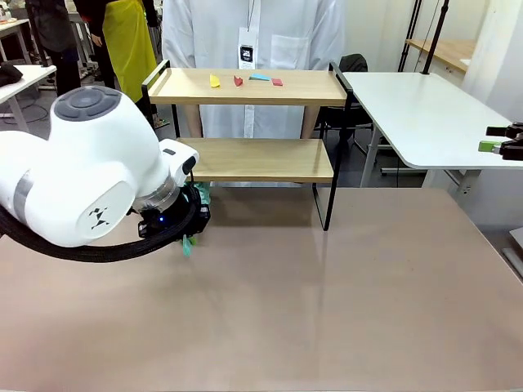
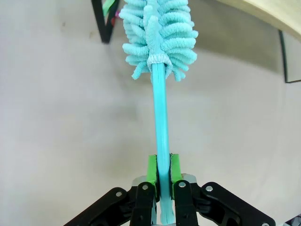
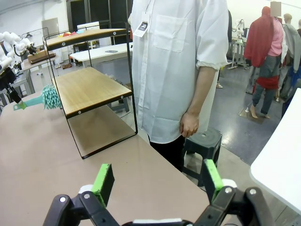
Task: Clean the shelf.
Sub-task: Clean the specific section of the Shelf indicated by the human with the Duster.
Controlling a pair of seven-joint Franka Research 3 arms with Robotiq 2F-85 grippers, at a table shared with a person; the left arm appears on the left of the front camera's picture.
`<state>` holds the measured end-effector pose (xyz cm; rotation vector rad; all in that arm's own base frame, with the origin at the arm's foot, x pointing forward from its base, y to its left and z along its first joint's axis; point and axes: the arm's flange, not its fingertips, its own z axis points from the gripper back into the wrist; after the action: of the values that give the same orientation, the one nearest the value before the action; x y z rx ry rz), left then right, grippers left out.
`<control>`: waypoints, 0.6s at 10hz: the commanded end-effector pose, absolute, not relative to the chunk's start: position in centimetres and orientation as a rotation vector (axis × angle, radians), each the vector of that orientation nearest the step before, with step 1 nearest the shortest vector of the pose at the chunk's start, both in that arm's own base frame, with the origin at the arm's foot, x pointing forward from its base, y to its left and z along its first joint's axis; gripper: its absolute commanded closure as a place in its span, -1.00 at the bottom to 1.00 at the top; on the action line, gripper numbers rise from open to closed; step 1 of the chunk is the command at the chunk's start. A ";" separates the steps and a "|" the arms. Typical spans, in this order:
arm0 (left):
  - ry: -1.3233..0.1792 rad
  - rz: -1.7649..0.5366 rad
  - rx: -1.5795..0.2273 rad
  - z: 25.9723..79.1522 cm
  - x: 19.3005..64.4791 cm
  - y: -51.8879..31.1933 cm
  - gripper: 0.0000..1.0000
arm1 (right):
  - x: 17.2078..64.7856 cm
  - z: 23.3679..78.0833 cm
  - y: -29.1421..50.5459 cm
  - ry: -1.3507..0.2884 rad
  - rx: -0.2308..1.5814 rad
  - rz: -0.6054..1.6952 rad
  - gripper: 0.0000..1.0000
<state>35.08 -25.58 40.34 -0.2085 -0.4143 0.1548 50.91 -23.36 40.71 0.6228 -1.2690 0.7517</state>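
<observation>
Shelf (image 1: 310,88) sits just beyond the left hand (image 2: 163,169), which is clenched on a teal duster (image 2: 160,28). Right hand (image 3: 157,179) released; badge (image 1: 247,55) print unreadable.

The shelf (image 1: 310,86) stands upright at the far edge of the beige counter (image 1: 327,302), a two-tier rack of two light wooden boards, one above the other, in a thin black metal frame with raised rails at both ends. On its top board, around the middle, lie a few small scraps (image 1: 245,79) in a loose row: yellow, red, blue and pink. In the right wrist view the shelf (image 3: 89,89) shows at an angle, both boards slanting.
</observation>
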 end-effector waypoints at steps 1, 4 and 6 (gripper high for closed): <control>-0.427 0.093 -0.246 40.5 33.9 -23.1 0.74 | 50.9 41.1 -23.2 -1.257 0.613 0.756 -1.00; -0.380 -0.120 -0.210 41.5 33.2 -21.7 0.74 | 50.9 41.1 -23.2 -1.257 0.613 0.756 -1.00; -0.385 -0.219 -0.188 42.6 32.9 -20.0 0.74 | 50.9 41.1 -23.2 -1.257 0.613 0.756 -1.00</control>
<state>35.09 -23.35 42.33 -0.1794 -0.3736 -0.1639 50.90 -23.36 40.71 0.6228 -1.2690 0.7517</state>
